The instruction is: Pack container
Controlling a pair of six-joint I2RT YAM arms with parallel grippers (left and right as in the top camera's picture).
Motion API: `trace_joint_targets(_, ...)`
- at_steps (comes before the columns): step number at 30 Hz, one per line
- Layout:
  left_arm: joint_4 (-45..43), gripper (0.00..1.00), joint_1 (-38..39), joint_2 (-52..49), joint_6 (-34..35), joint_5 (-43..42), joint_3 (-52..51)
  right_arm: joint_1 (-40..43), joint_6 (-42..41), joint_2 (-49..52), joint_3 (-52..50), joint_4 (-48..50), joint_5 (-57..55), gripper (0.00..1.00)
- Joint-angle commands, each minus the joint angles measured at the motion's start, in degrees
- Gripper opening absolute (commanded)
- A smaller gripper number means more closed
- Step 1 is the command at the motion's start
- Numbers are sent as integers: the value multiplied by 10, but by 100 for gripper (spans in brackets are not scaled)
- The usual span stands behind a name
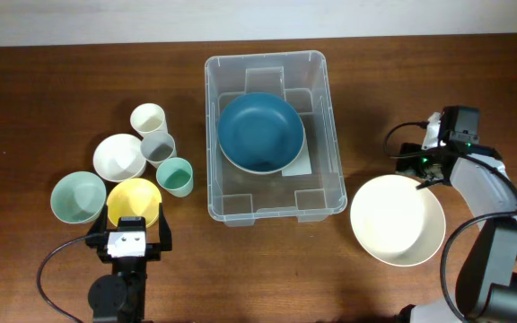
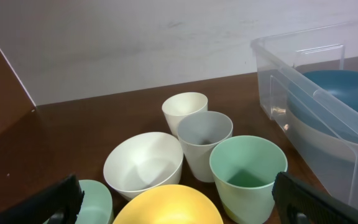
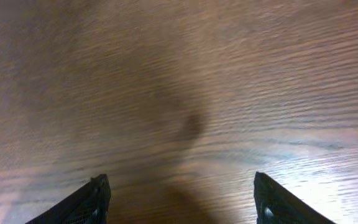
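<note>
The clear container stands mid-table with a blue bowl in it; both also show at the right of the left wrist view, container and blue bowl. My left gripper is open and empty at the near left, just in front of a yellow bowl; in the left wrist view its fingers flank the yellow bowl. My right gripper is open and empty over bare wood, just above a large white bowl.
Left of the container stand a cream cup, a grey cup, a small white bowl, a green cup and a green bowl. Cables loop near both arms.
</note>
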State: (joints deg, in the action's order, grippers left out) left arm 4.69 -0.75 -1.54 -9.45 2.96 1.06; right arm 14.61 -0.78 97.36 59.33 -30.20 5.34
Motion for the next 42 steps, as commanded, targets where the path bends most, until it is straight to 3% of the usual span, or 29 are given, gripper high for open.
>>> trace_joint_targets(1, -1, 100, 2, 5, -7, -6, -5, 5, 37, 5, -3, -19, 31, 69)
trace_joint_targets(14, -1, 100, 2, 5, -7, -6, -5, 12, 63, -66, 30, -90, 31, 69)
trace_joint_targets(18, -1, 100, 2, 5, -7, -6, -5, 12, 44, -103, 33, -125, 33, 60)
trace_joint_targets(19, -1, 100, 2, 5, -7, -6, -5, 12, 44, -109, 33, -125, 33, 49)
trace_joint_targets(21, -1, 100, 2, 5, -7, -6, -5, 12, 38, -115, 33, -126, 35, 13)
trace_joint_targets(22, -1, 100, 2, 5, -7, -6, -5, 12, 22, -116, 33, -130, 39, 4)
trace_joint_targets(27, -1, 100, 2, 5, -7, -6, -5, -1, 1, -96, 16, -167, 80, 4)
trace_joint_targets(33, -1, 100, 2, 5, -7, -6, -5, -28, -2, -67, -44, -123, 80, 4)
trace_joint_targets(42, -1, 99, 2, 5, -7, -6, -5, -30, -2, -46, -48, -100, 70, 4)
